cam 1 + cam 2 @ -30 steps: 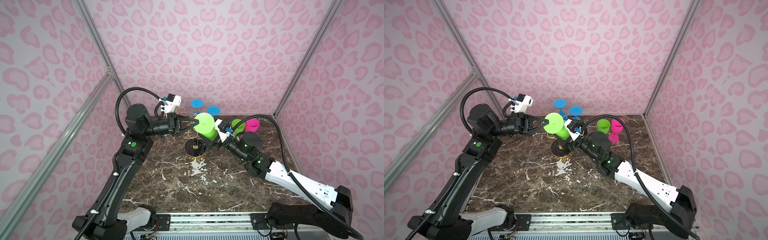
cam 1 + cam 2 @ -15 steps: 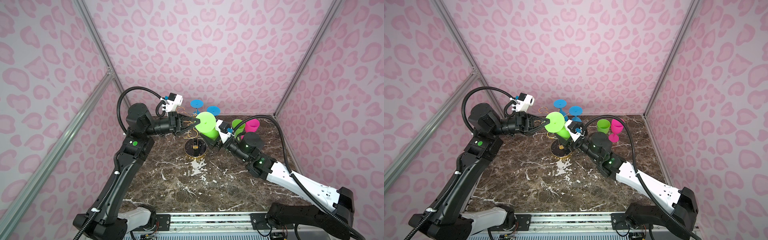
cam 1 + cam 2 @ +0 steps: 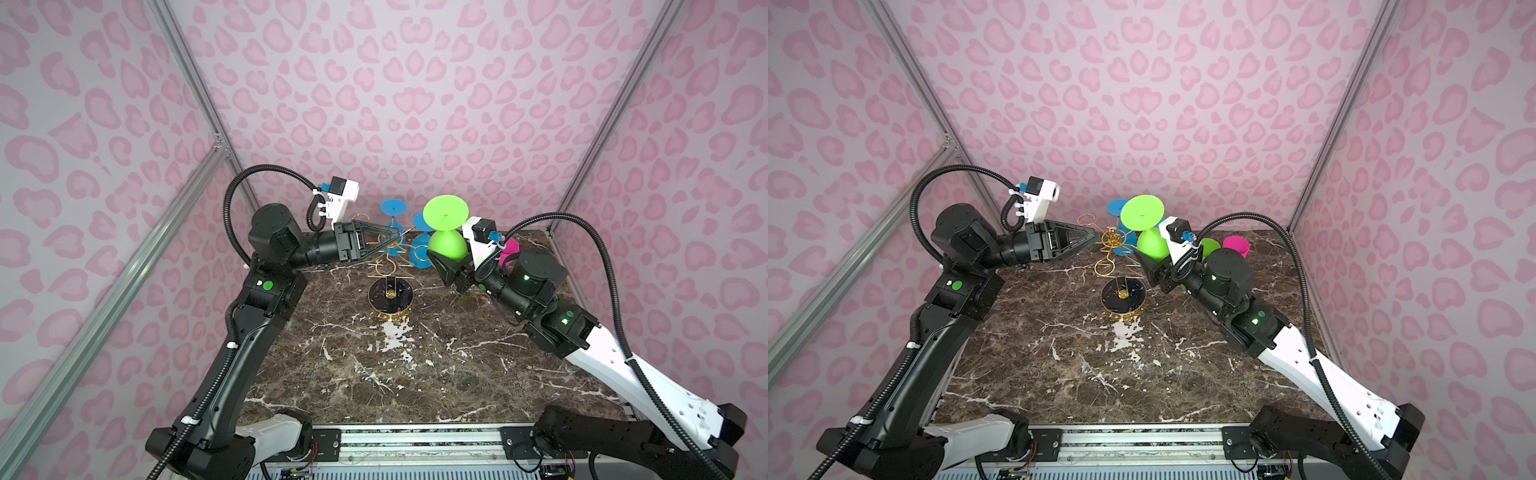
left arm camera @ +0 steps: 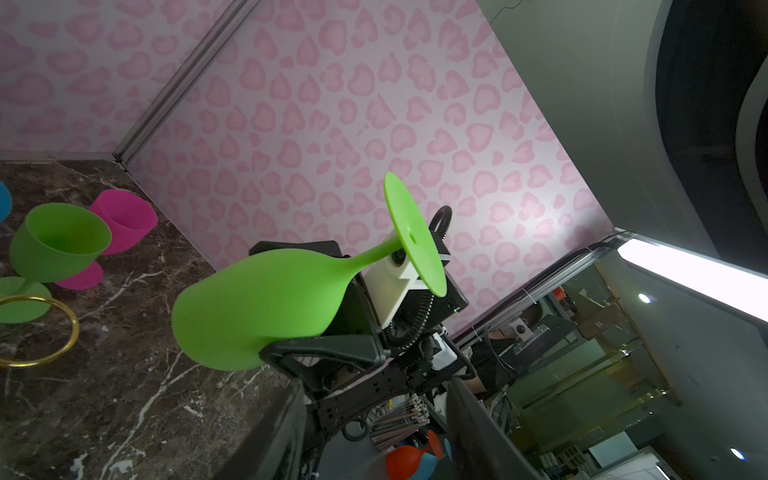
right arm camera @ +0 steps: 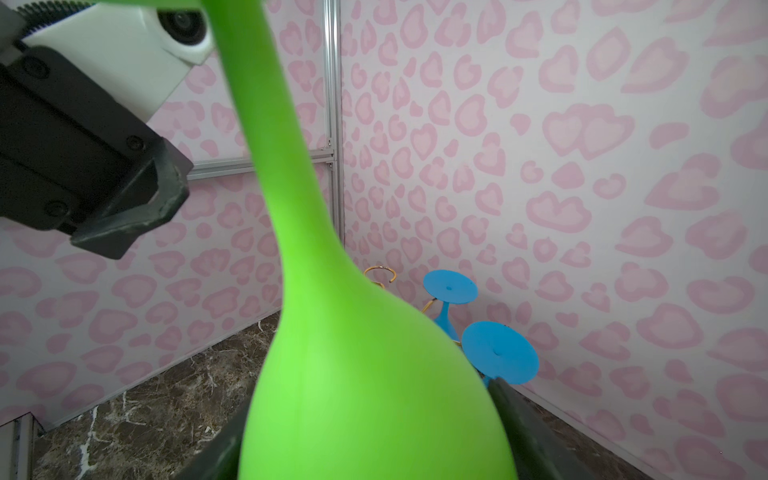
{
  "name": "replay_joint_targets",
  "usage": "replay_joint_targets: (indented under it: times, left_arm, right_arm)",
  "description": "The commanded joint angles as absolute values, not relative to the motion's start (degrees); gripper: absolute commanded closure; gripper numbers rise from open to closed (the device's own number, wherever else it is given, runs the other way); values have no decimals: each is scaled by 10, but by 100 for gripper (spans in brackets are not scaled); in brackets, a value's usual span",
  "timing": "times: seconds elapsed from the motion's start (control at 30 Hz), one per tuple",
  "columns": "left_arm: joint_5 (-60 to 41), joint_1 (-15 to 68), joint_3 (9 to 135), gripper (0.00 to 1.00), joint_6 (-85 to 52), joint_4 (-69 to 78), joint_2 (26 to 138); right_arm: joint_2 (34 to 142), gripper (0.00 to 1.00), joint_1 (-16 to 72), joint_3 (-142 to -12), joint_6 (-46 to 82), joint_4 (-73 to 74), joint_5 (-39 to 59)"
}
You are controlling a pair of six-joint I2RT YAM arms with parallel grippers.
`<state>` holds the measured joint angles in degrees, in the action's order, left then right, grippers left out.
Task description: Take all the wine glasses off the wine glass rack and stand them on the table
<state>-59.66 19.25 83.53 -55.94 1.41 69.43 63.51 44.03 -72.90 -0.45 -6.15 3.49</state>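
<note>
A lime-green wine glass hangs upside down, foot up, with my right gripper shut on its bowl. It is just right of the wine glass rack, a gold wire stand on a round black base, and apart from its loops. My left gripper is level with the rack's top wires. In the left wrist view it stands open with nothing between its fingers. Two blue glasses hang on the rack's far side.
An upright green glass and a pink one stand on the marble table at the back right, behind my right arm. The pink-patterned back wall stands close behind the rack.
My left gripper has opened and let go of the green glass's foot. The right gripper has carried the green glass rightward, away from the rack, and turned it more nearly upside down.
</note>
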Motion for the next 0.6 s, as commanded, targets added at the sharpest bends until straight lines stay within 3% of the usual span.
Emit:
replay_joint_targets:
  times: [0.0, 0.23, 0.57]
  left_arm:
    - [-504, 193, 817, 44, -421, 34, 682]
    - [-379, 204, 785, 45, -188, 97, 668]
    - [-443, 238, 755, 50, 268, 113, 692]
  right_arm:
    - [629, 28, 423, -767, 27, -208, 30]
    - [650, 31, 401, -846, 39, -366, 36]
    - [689, 33, 401, -884, 58, -406, 74]
